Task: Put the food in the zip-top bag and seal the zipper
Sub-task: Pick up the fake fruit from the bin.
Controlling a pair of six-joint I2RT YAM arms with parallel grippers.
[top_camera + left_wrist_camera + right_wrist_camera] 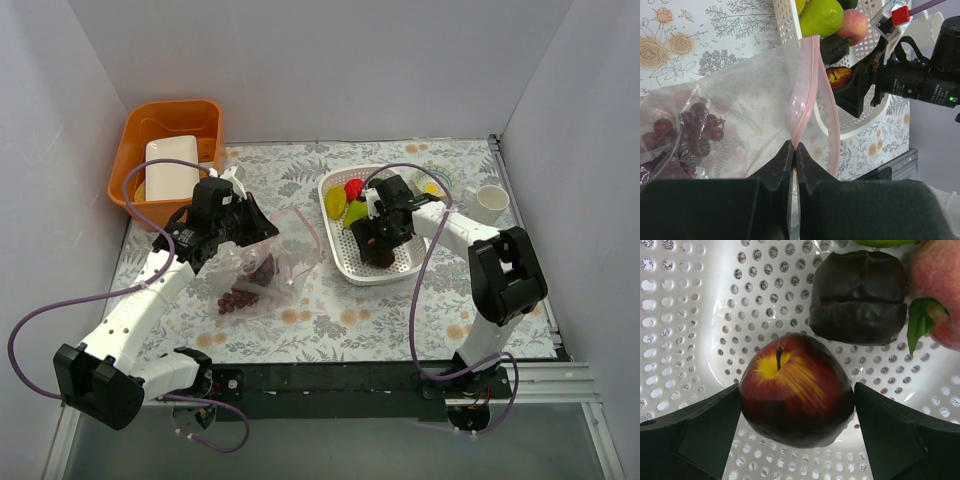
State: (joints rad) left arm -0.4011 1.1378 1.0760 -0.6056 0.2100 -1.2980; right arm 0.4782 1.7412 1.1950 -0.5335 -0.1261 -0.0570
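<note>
When viewed from above, find zip-top bag (275,265) at 9 o'clock of basket (375,277). Left wrist: left gripper (794,146) jaws clamped on zipper (807,90). Right wrist: right gripper (797,405) jaws flanking red apple (790,385), grip unconfirmed. Loading step: next clamp, lift, carry to bag.

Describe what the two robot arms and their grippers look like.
The left arm and right arm have white links with bulky black joints. A thin purple cable loops along each. The left gripper and right gripper have matte black, wedge-shaped fingers. No markings are readable.
</note>
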